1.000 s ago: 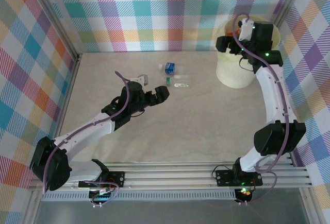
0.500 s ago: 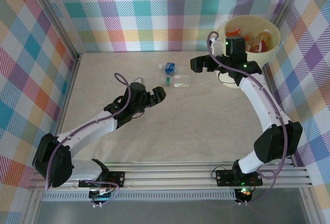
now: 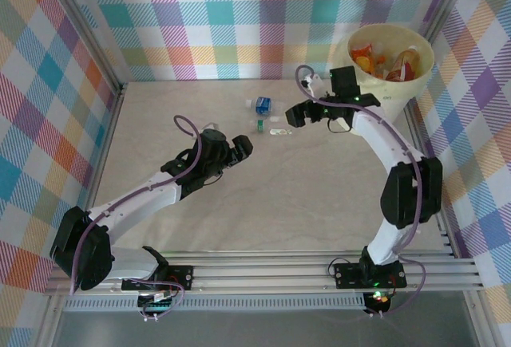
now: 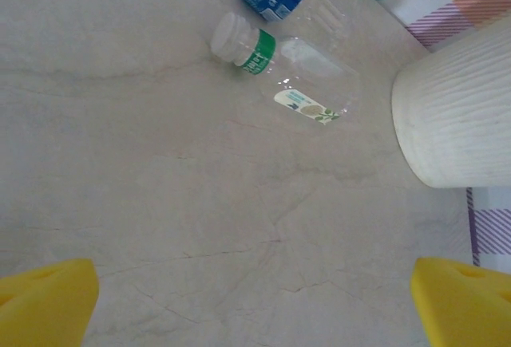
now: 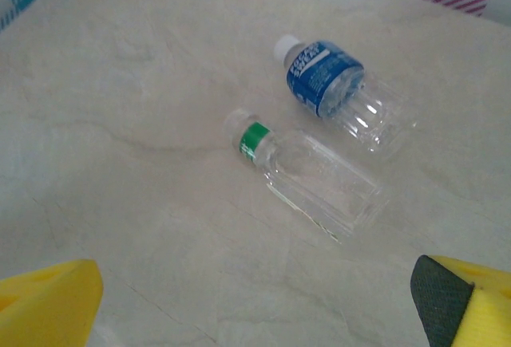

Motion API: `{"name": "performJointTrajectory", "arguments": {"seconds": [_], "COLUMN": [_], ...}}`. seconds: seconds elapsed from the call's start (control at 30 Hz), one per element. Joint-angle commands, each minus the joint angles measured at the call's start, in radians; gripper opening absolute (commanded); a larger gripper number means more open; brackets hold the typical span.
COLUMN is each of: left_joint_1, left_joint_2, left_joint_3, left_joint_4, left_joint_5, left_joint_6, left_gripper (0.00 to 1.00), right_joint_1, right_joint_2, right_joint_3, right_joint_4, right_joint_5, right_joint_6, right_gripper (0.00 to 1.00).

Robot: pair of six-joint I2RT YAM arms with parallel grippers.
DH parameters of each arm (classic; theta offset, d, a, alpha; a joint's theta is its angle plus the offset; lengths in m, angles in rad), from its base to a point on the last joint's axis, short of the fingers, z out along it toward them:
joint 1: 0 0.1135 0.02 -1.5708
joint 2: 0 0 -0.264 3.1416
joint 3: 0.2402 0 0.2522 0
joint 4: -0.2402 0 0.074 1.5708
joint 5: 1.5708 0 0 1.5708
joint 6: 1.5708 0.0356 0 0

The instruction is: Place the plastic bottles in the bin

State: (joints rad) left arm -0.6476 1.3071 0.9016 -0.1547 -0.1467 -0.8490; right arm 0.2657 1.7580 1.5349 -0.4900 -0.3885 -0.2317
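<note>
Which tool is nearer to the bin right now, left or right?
Right. The right tool hovers a little to the left of the bin; the left tool is well farther left of it and closer to the near edge.

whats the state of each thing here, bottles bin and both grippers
blue-label bottle: lying on its side, capped
green-label bottle: lying on its side, capped
bin: upright, open top
orange bottles: inside the bin
left gripper: open, empty
right gripper: open, empty
</note>
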Motion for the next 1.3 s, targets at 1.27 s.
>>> {"name": "performJointTrajectory", "arguments": {"seconds": [1.27], "left_joint_1": [0.013], "left_joint_2": [0.034], "left_joint_3": [0.026], "left_joint_4": [-0.062], "left_joint_5": [-0.037], "left_joint_6": [-0.018], "left_gripper": [1.0], "right_joint_1": [0.191], "right_joint_2": [0.479], "right_joint_3": [0.271], "right_joint_4": [-0.171], "right_joint_5": [0.355], "right_joint_6": [-0.815], "right_gripper": [1.0]}}
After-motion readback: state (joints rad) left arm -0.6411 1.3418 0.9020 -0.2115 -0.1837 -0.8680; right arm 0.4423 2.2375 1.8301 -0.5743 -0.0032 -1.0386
